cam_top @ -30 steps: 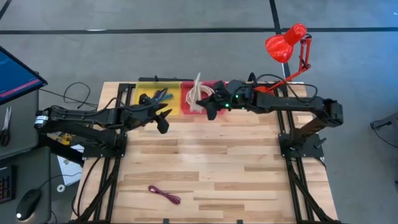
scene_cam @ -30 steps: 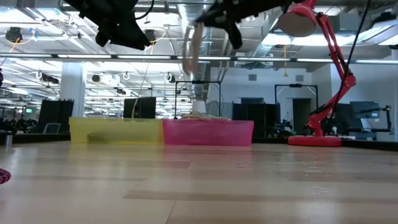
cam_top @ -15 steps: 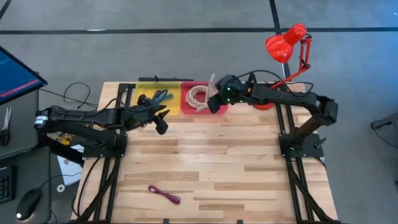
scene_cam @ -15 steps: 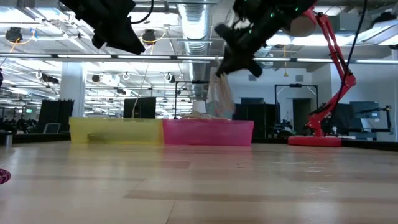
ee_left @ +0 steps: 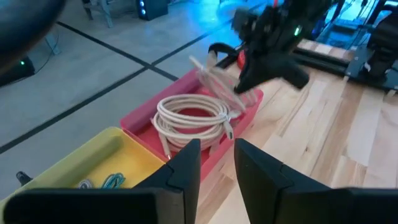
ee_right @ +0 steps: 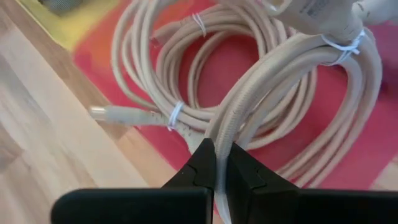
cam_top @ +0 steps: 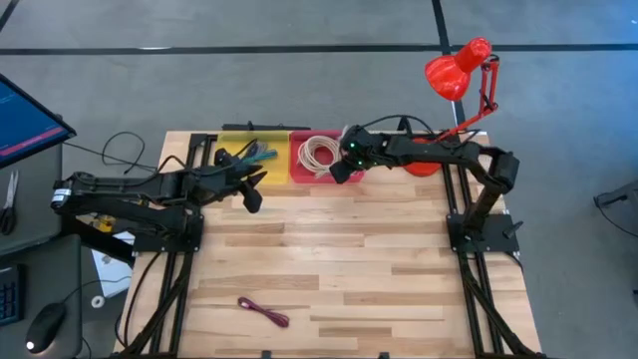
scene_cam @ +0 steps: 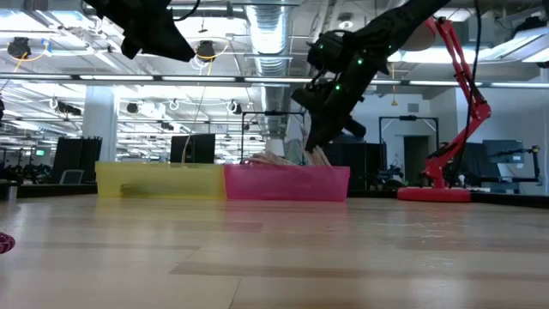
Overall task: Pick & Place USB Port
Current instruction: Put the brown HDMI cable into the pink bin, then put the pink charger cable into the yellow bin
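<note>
— What's around the bench?

— Grey concrete floor (cam_top: 299, 80) crossed by dark lines. A red desk lamp (cam_top: 457, 72) stands at the far right corner of the wooden table (cam_top: 339, 259), and a monitor (cam_top: 25, 120) glows blue to the left.

— And farther back?

— An open hall: ceiling ducts (scene_cam: 270, 26), strip lights (scene_cam: 103, 81), white columns (scene_cam: 101, 129).

A light wooden table (cam_top: 339, 269) made of butcher-block planks. At its far edge sit two shallow trays touching side by side: a yellow tray (cam_top: 231, 148) to the left and a pink tray (cam_top: 297, 175) to the right. A red desk lamp (cam_top: 459, 72) stands at the far right corner. A small coiled purple cable (cam_top: 263, 312) lies alone near the front left edge
</note>
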Available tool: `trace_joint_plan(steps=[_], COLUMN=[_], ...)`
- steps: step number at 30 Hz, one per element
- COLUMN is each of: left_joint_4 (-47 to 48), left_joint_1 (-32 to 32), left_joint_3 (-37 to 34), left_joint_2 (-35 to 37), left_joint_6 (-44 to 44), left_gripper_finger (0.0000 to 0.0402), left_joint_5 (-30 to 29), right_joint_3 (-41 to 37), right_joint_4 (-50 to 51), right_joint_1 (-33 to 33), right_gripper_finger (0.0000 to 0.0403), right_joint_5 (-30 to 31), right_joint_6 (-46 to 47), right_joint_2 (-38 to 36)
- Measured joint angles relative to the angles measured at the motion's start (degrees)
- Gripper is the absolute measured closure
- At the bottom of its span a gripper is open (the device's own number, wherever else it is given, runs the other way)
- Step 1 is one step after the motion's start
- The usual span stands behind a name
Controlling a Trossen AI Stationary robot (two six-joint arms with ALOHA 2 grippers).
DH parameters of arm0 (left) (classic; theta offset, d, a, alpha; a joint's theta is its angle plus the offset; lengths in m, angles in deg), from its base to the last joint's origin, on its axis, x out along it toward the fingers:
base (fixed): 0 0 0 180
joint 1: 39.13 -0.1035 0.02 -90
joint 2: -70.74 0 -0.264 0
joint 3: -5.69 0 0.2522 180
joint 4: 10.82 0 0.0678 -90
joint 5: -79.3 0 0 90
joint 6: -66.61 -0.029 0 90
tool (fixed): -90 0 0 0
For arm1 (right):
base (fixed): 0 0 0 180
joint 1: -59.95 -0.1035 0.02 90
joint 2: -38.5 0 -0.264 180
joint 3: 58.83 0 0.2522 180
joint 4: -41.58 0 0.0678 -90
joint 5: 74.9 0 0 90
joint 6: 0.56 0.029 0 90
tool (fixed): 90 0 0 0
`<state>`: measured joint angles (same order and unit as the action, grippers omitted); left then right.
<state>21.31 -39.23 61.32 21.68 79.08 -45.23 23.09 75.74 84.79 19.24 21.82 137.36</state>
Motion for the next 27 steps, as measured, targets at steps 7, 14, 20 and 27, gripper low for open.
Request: trace_joint_plan(steps=[7,14,20,27], left_joint_4=[-0.2,-0.2,-0.1,-0.1], left_joint_1=[0.0,0.0,0.0,0.0], left_joint_3=[0.0,0.0,0.0,0.0], left_joint_2=[-0.3,-0.2,-0.2,-0.2], left_joint_6=[0.0,0.2,0.2,0.2], left_gripper_finger=[0.0305,0.0305,0.0305,0.0305], left_joint_5=[0.0,0.0,0.0,4.3], right_joint_3=[0.0,0.0,0.0,0.0], right_joint_4=[-3.7,-4.3,-3.9,-4.2], right_joint_1=[-0.1,-0.5,-0.2,-1.1], right_gripper_finger=[0.0392,0.0318,0.0267,0.0240], right_joint_5=[0.0,-3.7,-8.4,-23.3], right_joint_6=[0.1,1.2,1.2,1.1], right_joint_2=[3.6,2.0,-3.6,-13.7])
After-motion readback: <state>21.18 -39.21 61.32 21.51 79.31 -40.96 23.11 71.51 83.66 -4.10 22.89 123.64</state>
